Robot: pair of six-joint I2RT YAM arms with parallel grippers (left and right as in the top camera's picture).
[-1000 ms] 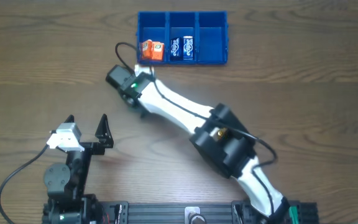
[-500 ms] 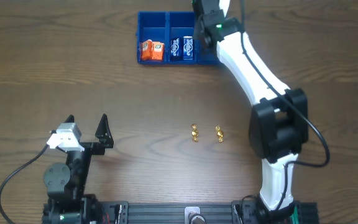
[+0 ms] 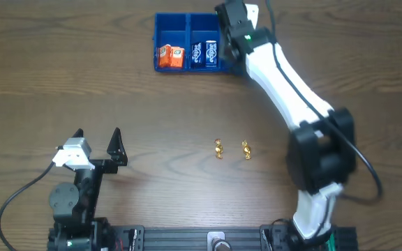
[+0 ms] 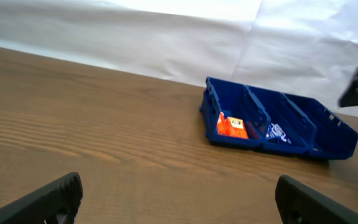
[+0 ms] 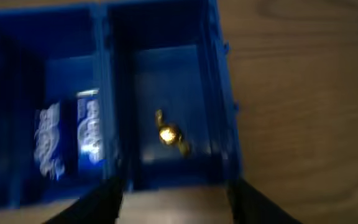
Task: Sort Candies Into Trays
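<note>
A blue three-compartment tray [image 3: 173,17] stands at the far middle of the table. Orange candies [image 3: 170,57] lie in its left compartment and blue candies [image 3: 204,54] in the middle one. My right gripper [image 3: 232,28] hovers over the right compartment, open; in its wrist view a gold candy [image 5: 169,134] lies loose on that compartment's floor, beyond the gripper [image 5: 174,202]. Two more gold candies [image 3: 218,148] [image 3: 246,148] rest on the table's middle. My left gripper [image 3: 96,143] stands open at the near left, holding nothing; it faces the tray [image 4: 211,106] from far off.
The right arm's white links [image 3: 292,90] stretch from the near right up to the tray. Bare wood surrounds the two gold candies and lies between the left gripper and the tray. A white backdrop [image 4: 166,37] rises behind the table's far edge.
The right arm swung from the tray's left front corner over to its right compartment, uncovering the two gold candies on the table. The left arm has not moved.
</note>
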